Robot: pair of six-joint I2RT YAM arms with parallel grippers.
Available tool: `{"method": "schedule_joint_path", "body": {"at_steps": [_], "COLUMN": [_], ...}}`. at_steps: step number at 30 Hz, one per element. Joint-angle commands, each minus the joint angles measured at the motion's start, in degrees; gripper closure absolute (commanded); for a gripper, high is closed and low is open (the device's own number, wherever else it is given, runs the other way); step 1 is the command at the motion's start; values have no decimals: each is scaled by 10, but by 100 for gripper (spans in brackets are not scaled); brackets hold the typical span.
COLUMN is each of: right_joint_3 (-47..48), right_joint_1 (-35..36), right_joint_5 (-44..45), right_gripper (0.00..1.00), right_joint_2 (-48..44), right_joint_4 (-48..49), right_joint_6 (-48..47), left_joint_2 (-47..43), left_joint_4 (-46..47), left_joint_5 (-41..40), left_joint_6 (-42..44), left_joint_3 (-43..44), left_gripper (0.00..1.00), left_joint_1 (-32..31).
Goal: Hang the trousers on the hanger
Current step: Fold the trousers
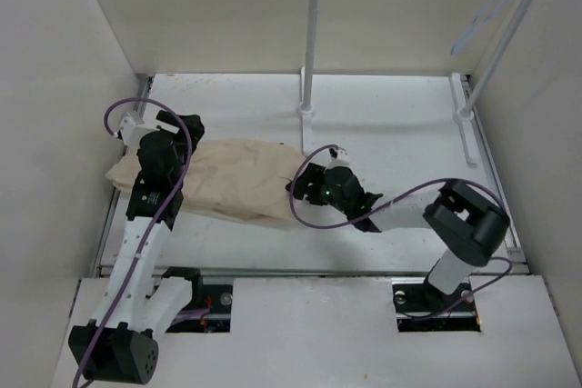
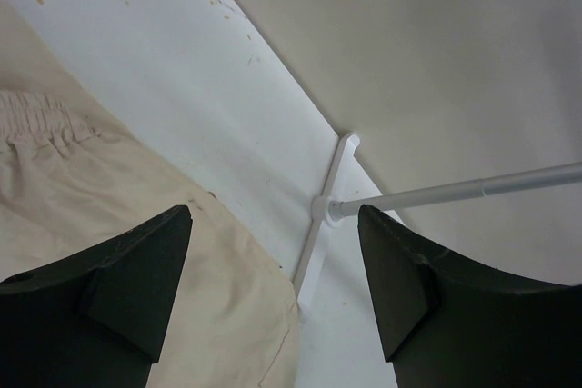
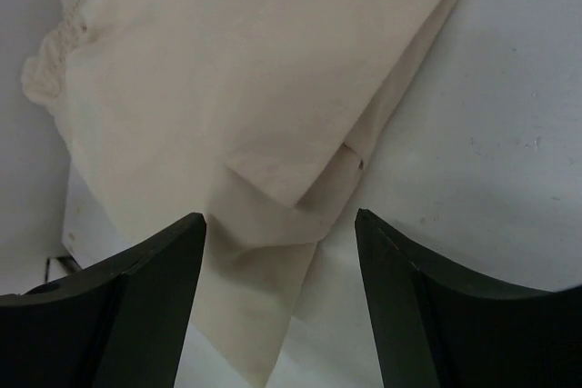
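**Trousers.** The large, wrinkled beige cloth trousers point(image 1: 241, 184) lie flat on the white worktop point(image 1: 391, 134), in its left half. Their long axis runs left to right across the worktop, and the right end sits slightly nearer the arm bases than the left. The gathered waistband is at the left end, seen in the left wrist view point(image 2: 41, 124) as puckered elastic. The leg ends point right, toward the middle of the worktop. In the right wrist view the cloth point(image 3: 255, 70) is folded in layers, one flat panel lying over a looser strip beneath.

**Hanger.** The thin, pale bluish-white triangular plastic hanger point(image 1: 491, 6) is high at the far right corner beside the right-hand white upright rack pole point(image 1: 509, 34). It is well apart from the trousers. Whether it touches the pole cannot be told.

**Left tool.** The black two-finger left tool point(image 1: 177, 124) is over the waistband end. Its fingers point(image 2: 136, 288) stand wide apart with nothing between them. Past them are bare worktop and the foot of the middle white rack pole point(image 2: 327, 211).

**Right tool.** The black two-finger right tool point(image 1: 300, 186) is at the leg end of the trousers. Its fingers point(image 3: 427, 306) stand apart — cloth shows below the gap, but nothing is clamped.
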Motion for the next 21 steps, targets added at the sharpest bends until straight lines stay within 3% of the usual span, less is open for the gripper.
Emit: {"method": "schedule_joint_path", "body": {"at_steps": [1, 6, 8, 11, 12, 17, 21], "right_joint_3": [12, 27, 50, 44, 23, -126, -196], "right_joint_1": [-11, -18, -27, -44, -50, -115, -200], "right_joint_5": [-49, -74, -99, -121, -117, -100, -116], "right_gripper": [29, 36, 49, 83, 88, 91, 91], "right_joint_2": [48, 118, 153, 177, 164, 9, -158], "right_joint_4": [131, 165, 191, 247, 260, 236, 74], "right_joint_6": [104, 153, 172, 198, 200, 168, 109], "left_joint_2": [-1, 2, 5, 5, 5, 40, 83], "left_joint_4": [30, 29, 26, 14, 5, -25, -56], "left_joint_5": [-1, -3, -3, -3, -3, 9, 39], "left_joint_6": [9, 16, 18, 29, 35, 60, 84], "left_joint_3": [2, 1, 1, 3, 6, 19, 42], "left_gripper": [28, 28, 28, 28, 28, 29, 29], "left_joint_1": [-6, -13, -16, -18, -18, -54, -117]}}
